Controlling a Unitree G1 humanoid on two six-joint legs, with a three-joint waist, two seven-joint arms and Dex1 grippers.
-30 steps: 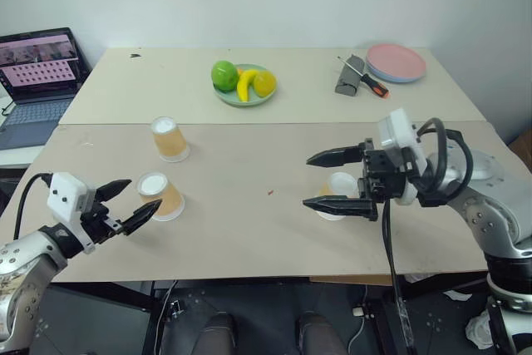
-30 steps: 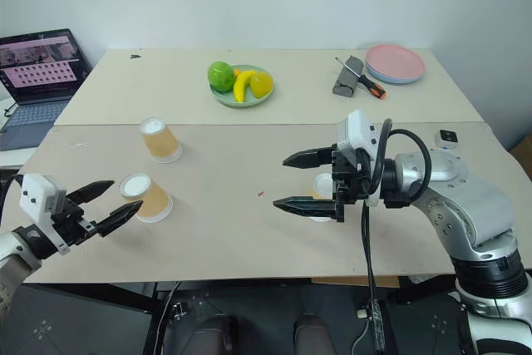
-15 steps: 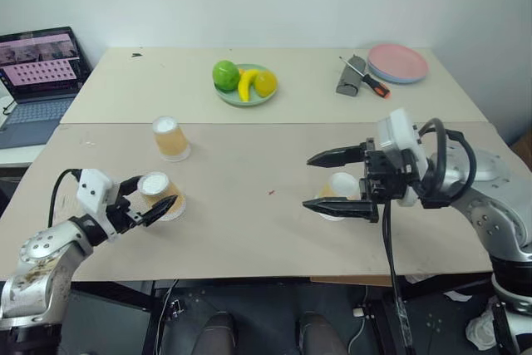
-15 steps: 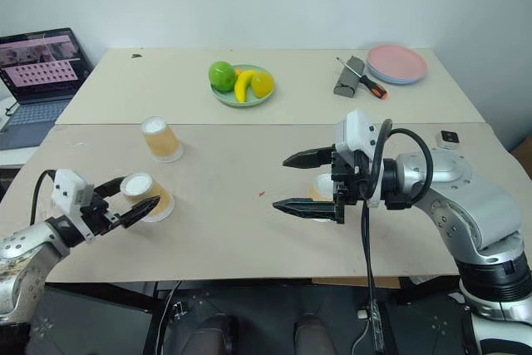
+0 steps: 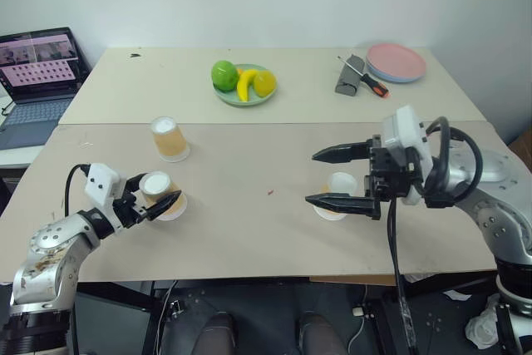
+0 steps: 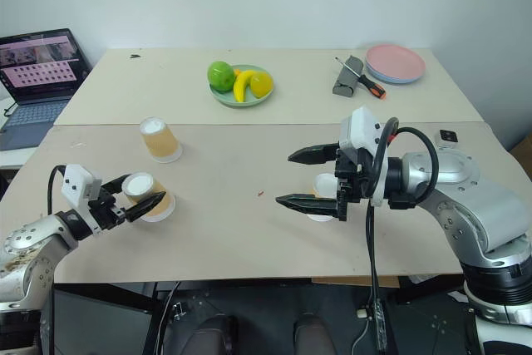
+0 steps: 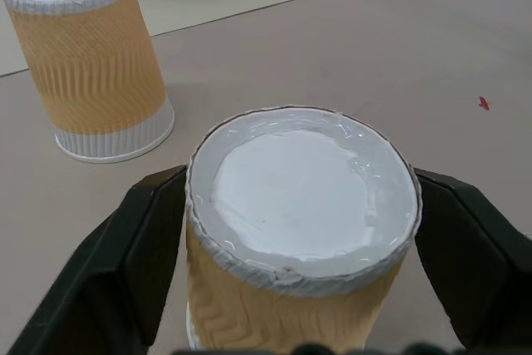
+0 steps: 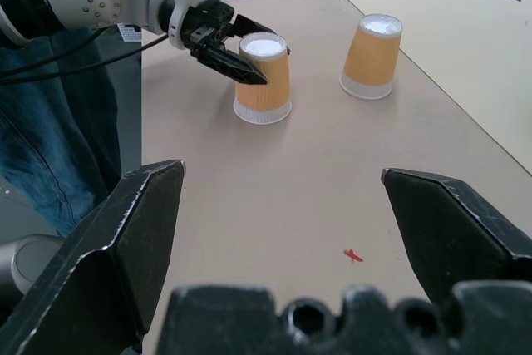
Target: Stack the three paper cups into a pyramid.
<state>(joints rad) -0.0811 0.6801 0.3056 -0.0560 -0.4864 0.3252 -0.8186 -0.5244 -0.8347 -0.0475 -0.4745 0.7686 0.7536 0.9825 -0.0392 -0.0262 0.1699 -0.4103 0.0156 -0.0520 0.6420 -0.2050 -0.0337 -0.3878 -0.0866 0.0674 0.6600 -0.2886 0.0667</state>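
The left hand (image 5: 155, 199) sits low over the near left part of the table (image 5: 249, 230), pointing forward and toward the centre. Its two black fingers (image 7: 145, 255) stand one on each side of the nearest cup (image 5: 162, 195), pressed against the tan-orange wall just under the white base. This cup stands upside down, rim on the table, and the hand is clamped on it.

The right hand (image 5: 334, 177) is held above the near right part of the table, pointing level toward the robot's left. Its fingers are spread wide apart, one above the other, and grip nothing. A second cup (image 5: 336, 194) stands on the table behind the lower finger, white top showing, not touched by the hand.

Cup count: three. The third cup (image 5: 169, 140) stands upside down farther back on the left, near the clamped cup but apart from it. All three rest on the table separately; none sits on another.

Beyond the table seam, on the far section: one green plate (image 5: 244, 93) holding a green fruit, a banana and a yellow fruit; one grey block with an orange-handled tool (image 5: 358, 78); one pink plate (image 5: 396, 62). One open laptop (image 5: 37, 81) stands off the far left edge.
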